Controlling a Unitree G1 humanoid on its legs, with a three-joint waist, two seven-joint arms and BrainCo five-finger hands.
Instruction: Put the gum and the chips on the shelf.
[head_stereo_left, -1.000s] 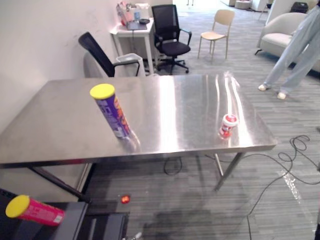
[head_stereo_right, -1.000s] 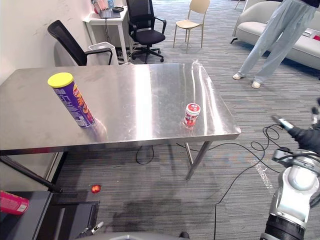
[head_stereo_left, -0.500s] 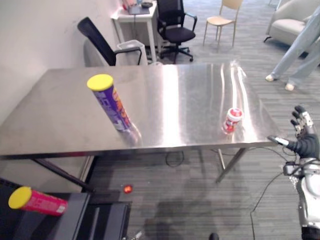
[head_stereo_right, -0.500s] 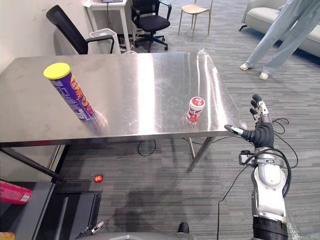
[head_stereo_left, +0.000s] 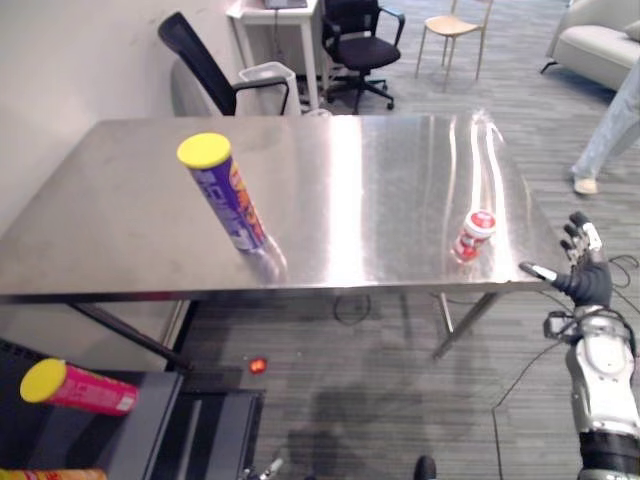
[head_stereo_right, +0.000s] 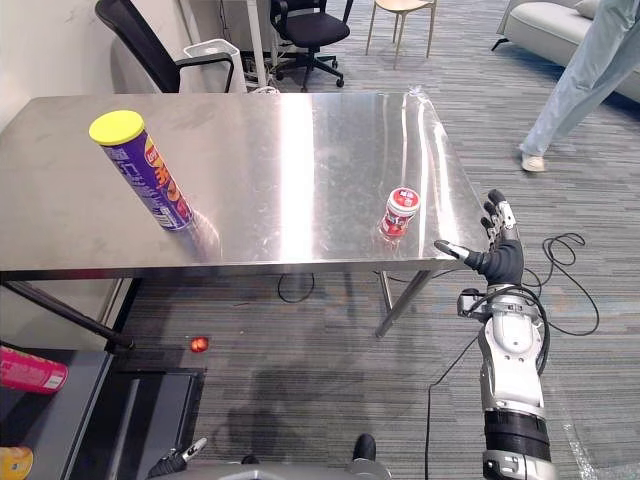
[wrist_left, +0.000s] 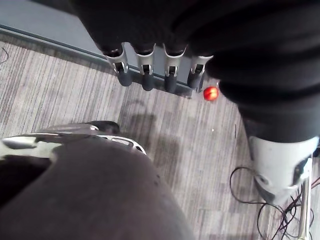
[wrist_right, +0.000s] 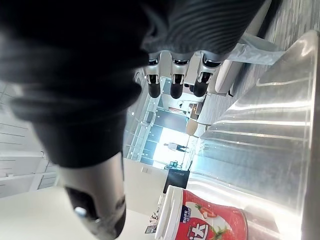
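The steel table (head_stereo_left: 380, 190) carried both task items. Below its front left corner, a dark low shelf (head_stereo_left: 155, 425) held a pink can (head_stereo_left: 80, 388) with a yellow lid, standing upright. The purple chips can (head_stereo_left: 225, 195) stood on the table's left part, yellow lid on, contents hidden. The red-and-white gum tub (head_stereo_left: 474, 235) stood near the front right edge, lid closed. The right hand (head_stereo_right: 500, 262) was raised just beside that corner, fingers straight, thumb toward the tub, holding nothing. The left hand (wrist_left: 146, 75) hung over the floor, fingers straight and empty.
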